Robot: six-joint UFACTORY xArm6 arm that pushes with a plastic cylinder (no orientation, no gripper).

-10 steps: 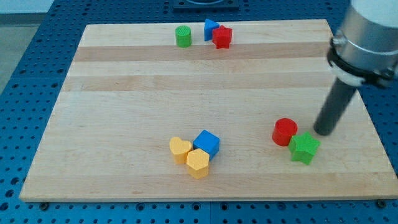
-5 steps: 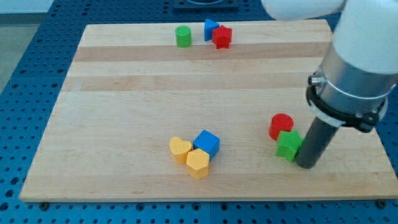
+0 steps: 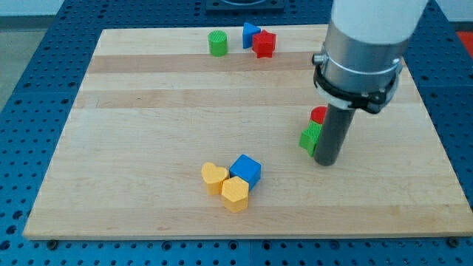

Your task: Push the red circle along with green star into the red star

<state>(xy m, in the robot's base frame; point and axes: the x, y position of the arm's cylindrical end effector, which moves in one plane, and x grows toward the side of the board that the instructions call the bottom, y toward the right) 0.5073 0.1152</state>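
Fingers are absent on this rig, so there is no open or closed state to give; all I steer with is my tip (image 3: 327, 162), the bottom end of the dark rod, sitting on the wooden board (image 3: 148, 96) right of centre. It stands against the view's right side of the green star (image 3: 310, 137), touching it or as good as. The rod covers the right part of that star and part of the red circle (image 3: 318, 114), which shows just above the star, towards the view's top. The two look pressed together, though the rod hides their meeting edge. The red star (image 3: 264, 43) lies well away near the view's top edge, with a blue block (image 3: 250, 34) touching its left side and a green cylinder (image 3: 217, 43) a little further left.

To do this step well, I judge the push has to run up and slightly left, so my tip should get under the pair, on the view's bottom side, not stay at their right flank. A sideways shove from where I am would likely send them left, wide of the target. Two loose blocks in a chain tend to fan apart, so I would keep the line of push through both centres and correct early. The yellow heart (image 3: 213, 176), blue cube (image 3: 246, 170) and yellow hexagon-like block (image 3: 235, 193) lie well clear at the view's bottom.
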